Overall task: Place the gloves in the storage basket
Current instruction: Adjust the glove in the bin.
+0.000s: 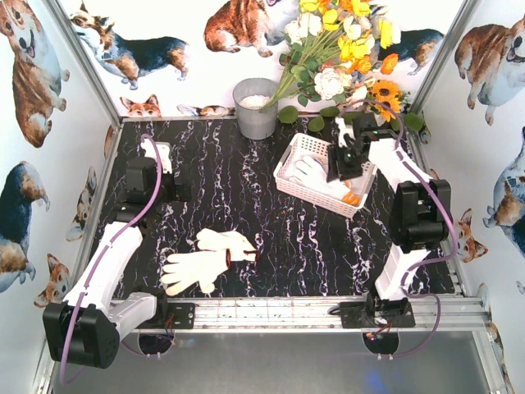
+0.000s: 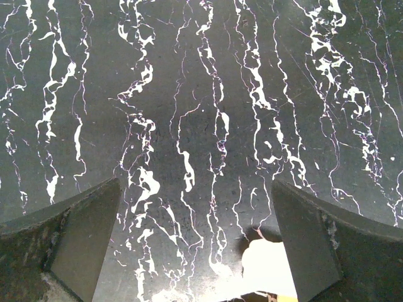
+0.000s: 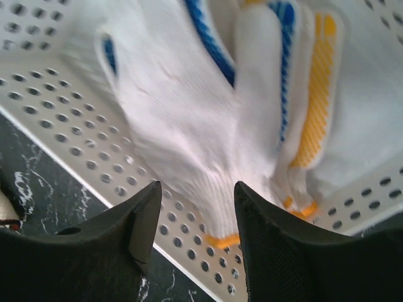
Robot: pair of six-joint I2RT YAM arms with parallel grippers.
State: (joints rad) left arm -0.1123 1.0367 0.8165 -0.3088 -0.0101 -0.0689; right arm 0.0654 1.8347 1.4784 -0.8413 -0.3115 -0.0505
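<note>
Gloves [image 1: 209,261], perhaps two, on marbled black tabletop [image 1: 230,197]

Lab test booth — corgi-print walls [image 1: 33,82], aluminium rail [image 1: 271,310]

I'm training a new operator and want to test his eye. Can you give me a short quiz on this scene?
1. True or false: the left gripper holds a glove.
2. How many gloves lie on the table outside the basket?
3. The right gripper hangs over: A) the bucket, B) the basket, C) the flowers.
Key: 1 false; 2 two; 3 B.
</note>
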